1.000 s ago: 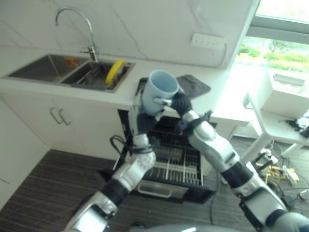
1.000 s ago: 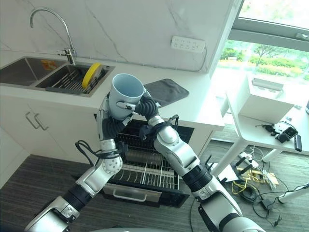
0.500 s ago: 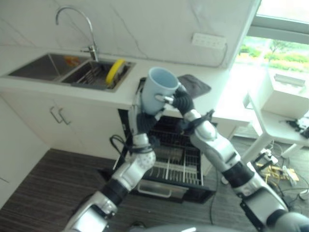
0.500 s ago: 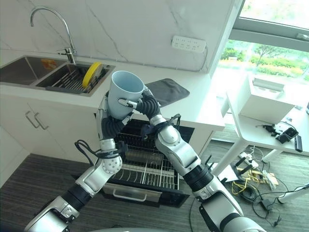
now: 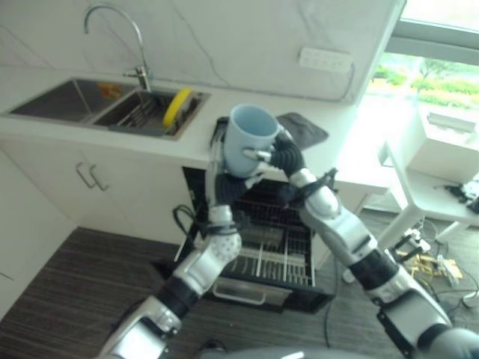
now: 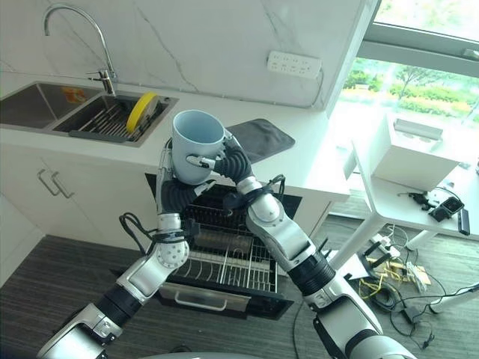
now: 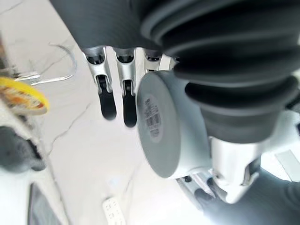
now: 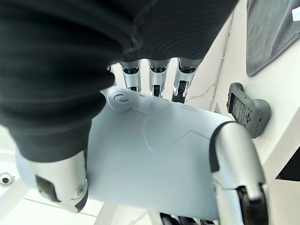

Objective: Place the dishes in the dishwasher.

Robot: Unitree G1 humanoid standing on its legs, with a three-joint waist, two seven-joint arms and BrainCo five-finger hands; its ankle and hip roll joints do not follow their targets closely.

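White tabletop (image 6: 314, 168) along a marbled wall, with a steel sink (image 6: 45, 112) sunk into its left part. Dark grey mat (image 6: 262, 140) flat on the tabletop, right of the sink. Yellow plate (image 6: 138, 111) upright in the rack of the sink's right basin. Below the tabletop an open dishwasher (image 6: 224, 254), its wire rack pulled out above the dark floor (image 6: 60, 277).

- Daylight: strong, from the window (image 6: 419, 82) at far right.
- Glare: washes out the bench (image 5: 352, 142) near it.
- Focus: left eye view softer than right.
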